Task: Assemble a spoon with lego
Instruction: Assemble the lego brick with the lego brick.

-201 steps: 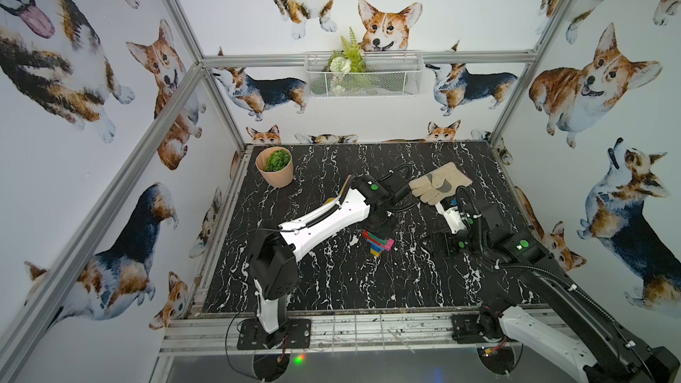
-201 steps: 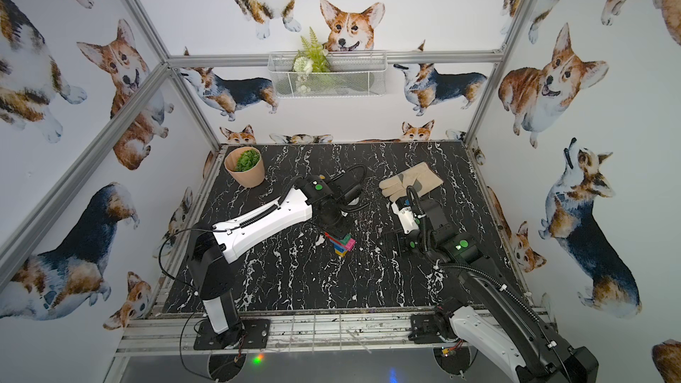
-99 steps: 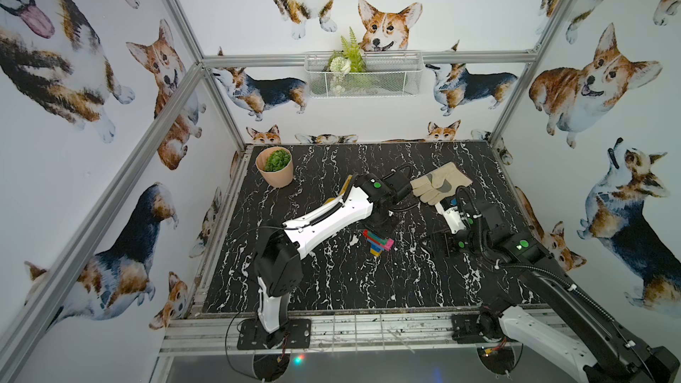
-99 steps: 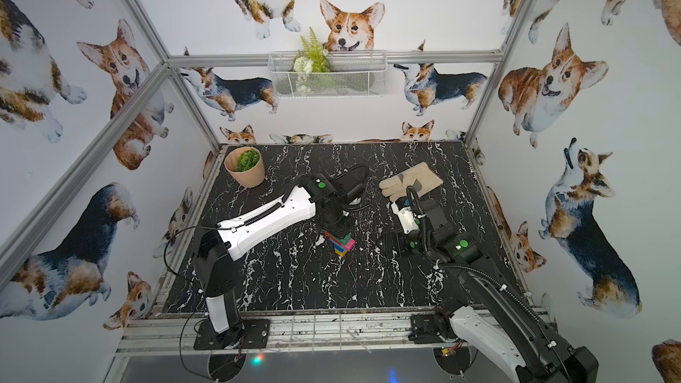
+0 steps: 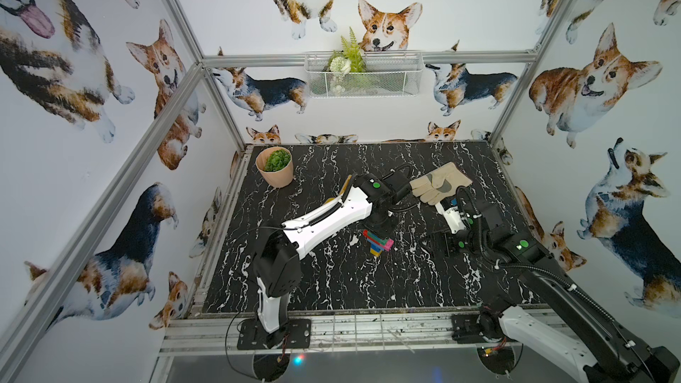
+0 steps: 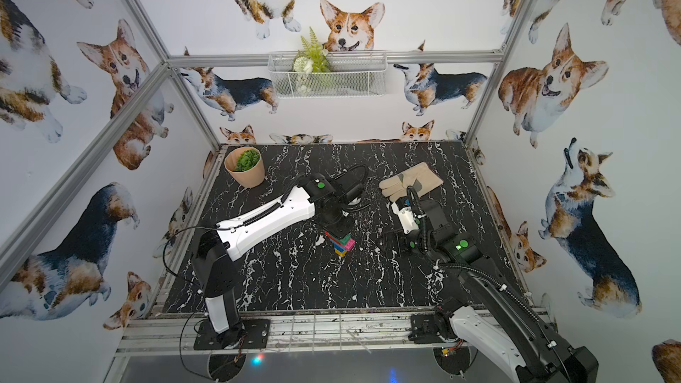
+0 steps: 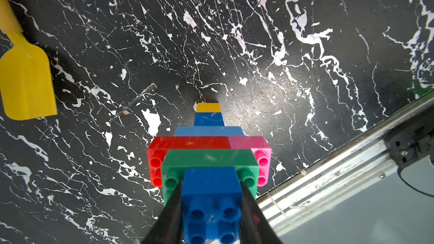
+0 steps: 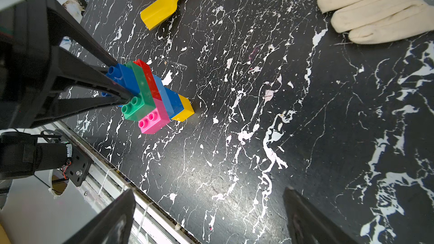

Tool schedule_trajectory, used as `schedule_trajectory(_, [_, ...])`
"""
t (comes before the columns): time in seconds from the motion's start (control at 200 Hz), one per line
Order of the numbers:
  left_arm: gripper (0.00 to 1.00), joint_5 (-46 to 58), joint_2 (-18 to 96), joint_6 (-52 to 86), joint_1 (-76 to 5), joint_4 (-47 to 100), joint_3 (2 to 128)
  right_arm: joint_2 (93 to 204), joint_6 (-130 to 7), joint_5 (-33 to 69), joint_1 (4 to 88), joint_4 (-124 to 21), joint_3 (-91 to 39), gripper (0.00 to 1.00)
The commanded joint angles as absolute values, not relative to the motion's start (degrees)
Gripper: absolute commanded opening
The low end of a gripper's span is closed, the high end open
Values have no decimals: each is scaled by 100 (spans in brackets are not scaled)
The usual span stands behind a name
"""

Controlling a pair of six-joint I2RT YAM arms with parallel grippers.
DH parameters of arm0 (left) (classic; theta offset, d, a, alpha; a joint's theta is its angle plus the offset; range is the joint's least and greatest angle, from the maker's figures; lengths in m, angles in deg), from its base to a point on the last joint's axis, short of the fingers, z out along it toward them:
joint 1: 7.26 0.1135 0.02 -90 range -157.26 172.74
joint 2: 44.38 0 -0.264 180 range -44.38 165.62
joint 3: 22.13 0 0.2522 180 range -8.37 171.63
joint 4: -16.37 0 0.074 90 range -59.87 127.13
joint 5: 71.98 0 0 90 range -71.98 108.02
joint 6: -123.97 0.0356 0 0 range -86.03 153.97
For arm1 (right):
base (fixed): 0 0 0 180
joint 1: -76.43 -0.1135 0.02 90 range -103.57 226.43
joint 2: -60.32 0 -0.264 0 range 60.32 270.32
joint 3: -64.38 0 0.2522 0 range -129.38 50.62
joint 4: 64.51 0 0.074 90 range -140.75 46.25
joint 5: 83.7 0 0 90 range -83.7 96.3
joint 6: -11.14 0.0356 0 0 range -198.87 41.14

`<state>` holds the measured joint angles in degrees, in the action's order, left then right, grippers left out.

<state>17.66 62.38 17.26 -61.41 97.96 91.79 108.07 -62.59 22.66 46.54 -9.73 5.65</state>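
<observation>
Your right hand (image 8: pixel 209 190) hovers wide open and empty over the bench (image 5: pixel 331 281). Beside it, mid-bench, the spoon (image 7: pixel 209 153) leans with its yellow end on the bench. Your left hand (image 7: pixel 211 184) pinches the dark blue brick (image 7: pixel 211 203) at its top. Farther back lie the yellow shovel (image 8: pixel 162 10) and the glove (image 5: pixel 438 186).

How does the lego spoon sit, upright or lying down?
Roughly upright: the spoon stands on its yellow end, the left gripper holding its blue top.
</observation>
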Motion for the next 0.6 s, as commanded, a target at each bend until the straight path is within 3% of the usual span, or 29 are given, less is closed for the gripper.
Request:
schedule_trajectory(0.0, [46, 1587, 6192, 1670, -6149, 9844, 9172, 10829, -6230, 2213, 4660, -1040, 518, 100])
schedule_trajectory(0.4, [62, 1694, 6061, 1646, -6157, 9782, 9384, 10809, -6225, 2198, 4653, -1039, 518, 100])
schedule_trajectory(0.591, [82, 1918, 5728, 1545, -6118, 9627, 9370, 10851, -6215, 2298, 4652, -1049, 474, 100])
